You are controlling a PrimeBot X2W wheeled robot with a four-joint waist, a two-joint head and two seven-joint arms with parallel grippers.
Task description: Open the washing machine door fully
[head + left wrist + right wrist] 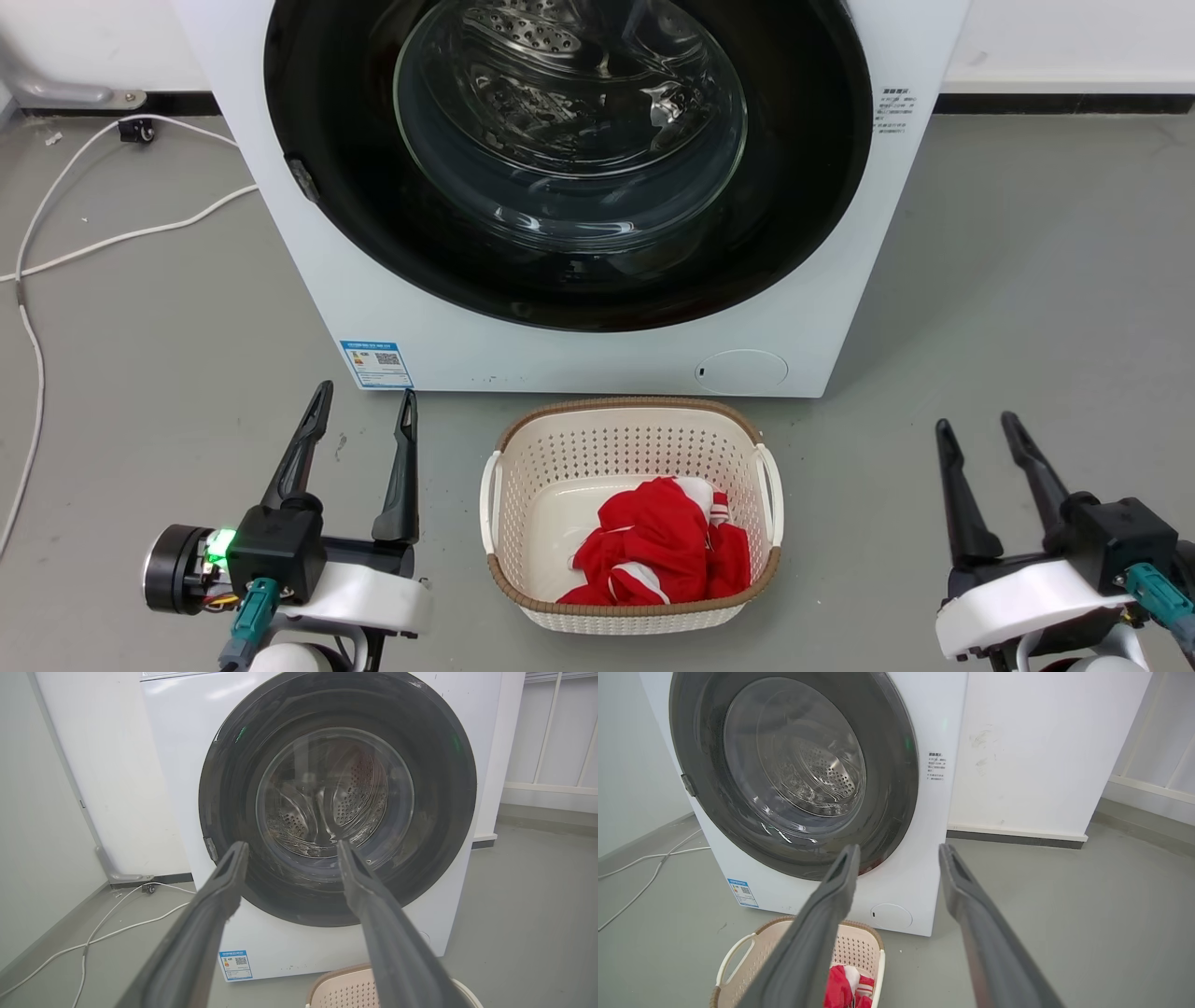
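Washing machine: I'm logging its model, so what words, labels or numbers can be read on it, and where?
Blue label sticker, lower front corner: print and QR code too small to read.
Dark printed block beside the washing machine door: too small to read.
No legible brand or number.

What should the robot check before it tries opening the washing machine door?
1. Door open yet: not ok, it sits shut in the washing machine.
2. Left gripper jaws apart: ok.
3. Right gripper jaws apart: ok.
4. Grey tab on the door's rim in sight: ok.
5. Basket clear of the door's swing: cannot tell.
6. Cable away from both grippers: ok.
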